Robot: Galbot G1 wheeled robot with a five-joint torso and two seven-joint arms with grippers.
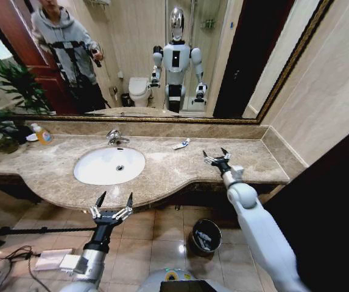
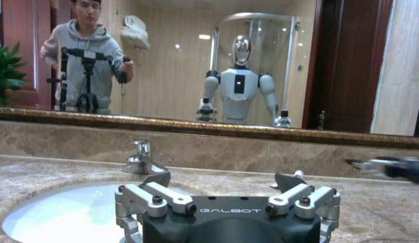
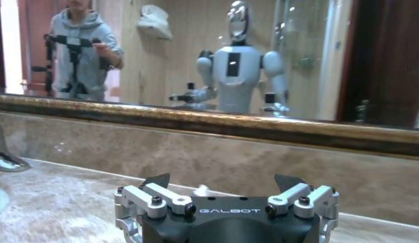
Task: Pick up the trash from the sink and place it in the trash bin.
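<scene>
Head view puts our right gripper [image 1: 216, 154] over the counter [image 1: 162, 170], to the right of the sink [image 1: 109, 165] and short of the tube [image 1: 181, 144], a white piece with a blue end lying near the back wall between the faucet [image 1: 114, 137] and our right arm. The right jaws are spread and empty. Our left gripper [image 1: 113, 202] hangs off the front edge of the counter, just in front of the sink, its jaws also spread with nothing between them. The sink itself looks bare from here; the only trash we can make out up top is that tube. The bin [image 1: 205, 236] stands on the floor in front of the counter, below and right of the sink, with some pale bits already inside.

In the right wrist view a small white end [image 3: 201, 190] peeks just past the gripper body, likely the tube, so we judge the reach is nearly lined up.

What could go wrong, as we see it: the tube is low and lies flat on polished stone, so jaws closing too high would skid it toward the wall or roll it away. A shallow pinch on one end could let it slip during the carry, and the bin mouth is small, so a release off-centre would drop it on the tiles
</scene>
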